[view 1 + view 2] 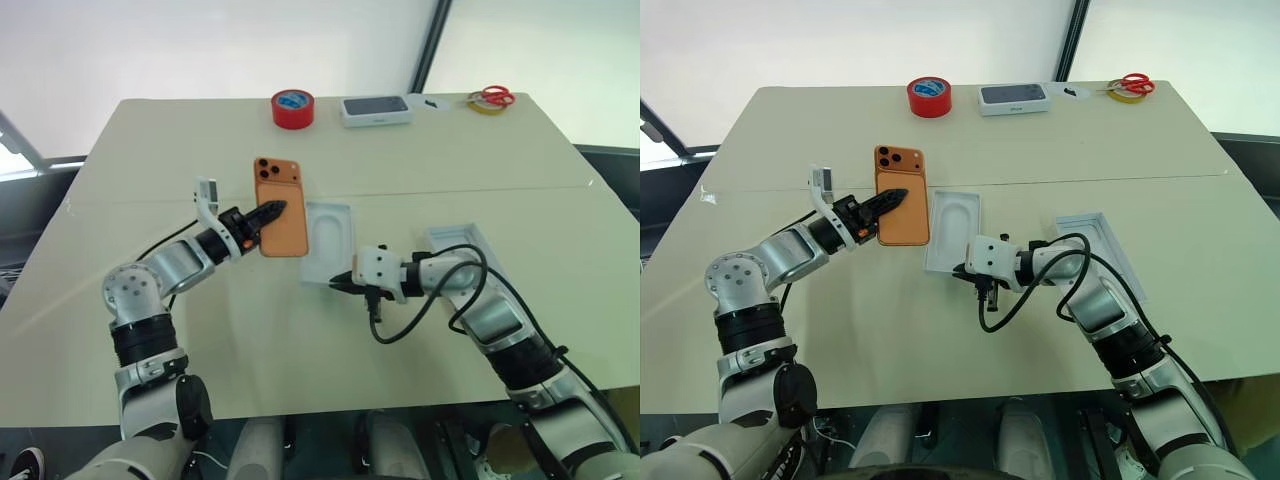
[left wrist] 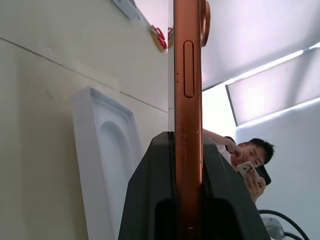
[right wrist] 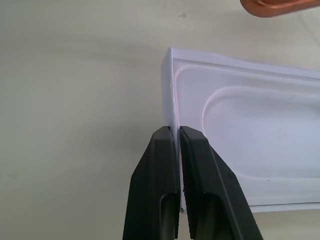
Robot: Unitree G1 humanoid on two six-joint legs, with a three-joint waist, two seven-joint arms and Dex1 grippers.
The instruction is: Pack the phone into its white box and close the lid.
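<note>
The left gripper [image 1: 272, 212] is clamped on the phone [image 1: 279, 208], orange back up and camera cluster at the far end, holding it clear of the table [image 1: 180, 130] just left of the white box [image 1: 328, 243]. In the left wrist view the phone's thin edge runs straight up between the two black pads, so the hold looks square. The right gripper [image 3: 178, 145] has its fingers pinched together on the near rim of the white box, pinning the wall where the rounded recess begins. The lid [image 1: 1102, 250] lies open-side up well off to the right, untouched.

The step in hand looks like seating the phone. To do it well, the right gripper should keep that rim steady so the tray cannot skate. The left should bring the phone across flat, line its long sides up with the recess, then lower one end first. Risk, judging from here: a tilted phone catching the rim and tipping the light tray
</note>
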